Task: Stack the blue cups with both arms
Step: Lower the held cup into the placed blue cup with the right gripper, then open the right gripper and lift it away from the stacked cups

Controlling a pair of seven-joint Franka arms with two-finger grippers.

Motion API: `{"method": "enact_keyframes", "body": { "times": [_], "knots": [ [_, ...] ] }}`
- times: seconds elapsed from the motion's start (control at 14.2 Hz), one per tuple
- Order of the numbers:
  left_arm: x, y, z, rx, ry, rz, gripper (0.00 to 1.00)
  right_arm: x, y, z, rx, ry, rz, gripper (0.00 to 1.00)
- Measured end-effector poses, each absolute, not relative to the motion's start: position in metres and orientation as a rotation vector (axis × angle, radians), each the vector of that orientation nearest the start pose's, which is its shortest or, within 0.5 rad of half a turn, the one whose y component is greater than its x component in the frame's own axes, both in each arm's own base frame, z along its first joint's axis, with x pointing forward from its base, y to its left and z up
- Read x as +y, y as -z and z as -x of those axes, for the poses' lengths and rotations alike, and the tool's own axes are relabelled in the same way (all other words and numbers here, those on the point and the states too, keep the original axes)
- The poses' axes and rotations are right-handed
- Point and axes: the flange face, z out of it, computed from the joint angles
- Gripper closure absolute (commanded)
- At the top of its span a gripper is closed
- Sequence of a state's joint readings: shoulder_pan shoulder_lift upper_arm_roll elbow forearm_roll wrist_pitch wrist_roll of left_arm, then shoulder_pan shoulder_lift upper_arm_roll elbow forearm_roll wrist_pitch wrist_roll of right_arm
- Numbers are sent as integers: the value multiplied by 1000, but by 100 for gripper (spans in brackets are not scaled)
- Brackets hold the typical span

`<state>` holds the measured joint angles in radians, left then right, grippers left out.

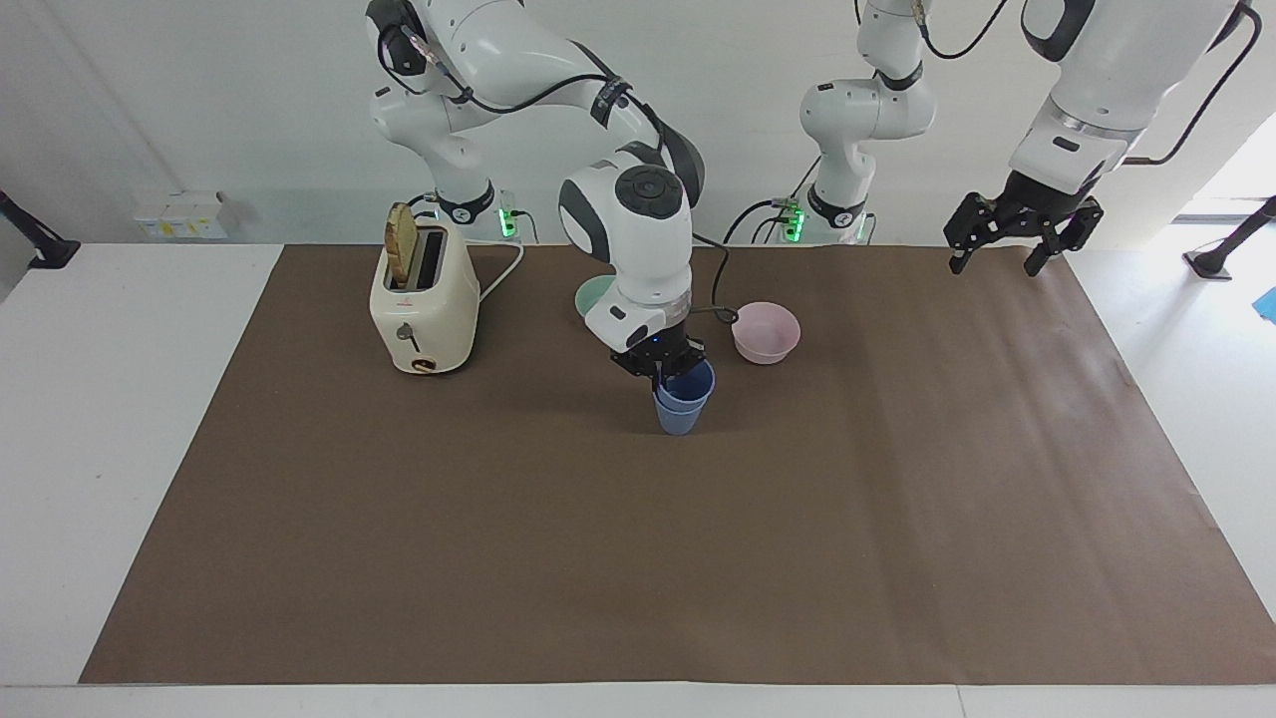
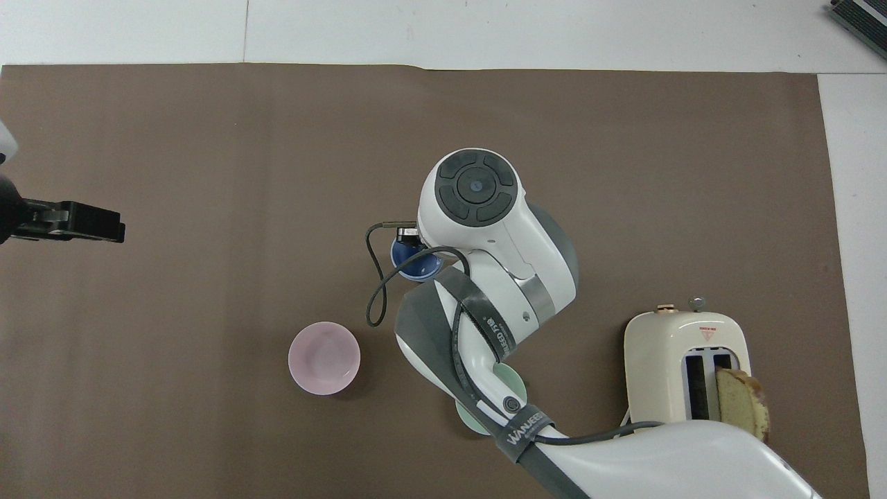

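Two arms: R arm reaches out over mid-table, L arm waits up high at its own end.
Table: white top (image 1: 60, 449), mostly covered by brown paper mat (image 1: 698, 558); mat's edge farthest from robots has a small lifted fold in overhead view.
Room: plain white wall at the robots' end; green lights lit at both arm bases; bright patch at L arm's end.
R arm: big white wrist housing blocks most of the cups from above; arm cut off at bottom edge of overhead view.
Toaster (image 1: 424, 304): cream, near R arm's base, one bread slice (image 2: 743, 402) standing up out of a slot.
Pink bowl (image 1: 766, 331): upright on mat, beside cups and a bit nearer the robots.
Green bowl (image 1: 590, 295): mostly hidden by R arm, only a rim sliver shows in either view.
Blue cups (image 1: 682, 399): nested, one inside the other, upright on mat at mid-table; only part of the rim shows from above (image 2: 414, 260).
Right gripper (image 1: 660, 367): at the top cup's rim; fingers hidden by cup + wrist, can't tell if spread or closed, or whether gripping.
Left gripper (image 1: 1007, 249): in air over mat corner, fingers apart, holding nothing.
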<state>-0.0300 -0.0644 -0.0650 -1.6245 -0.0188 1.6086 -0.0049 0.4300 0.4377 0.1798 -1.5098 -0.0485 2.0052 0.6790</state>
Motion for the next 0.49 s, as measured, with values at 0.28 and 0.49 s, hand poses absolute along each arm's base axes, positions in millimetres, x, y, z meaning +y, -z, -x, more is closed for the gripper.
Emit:
{"method": "enact_keyframes", "body": {
  "times": [0.28, 0.49],
  "knots": [
    [-54, -638, -535, 142, 75, 3155, 0, 372, -432, -581, 120, 49, 3079, 0],
    [-54, -638, -535, 142, 75, 3155, 0, 349, -454, -587, 154, 30, 3099, 0]
  ]
}}
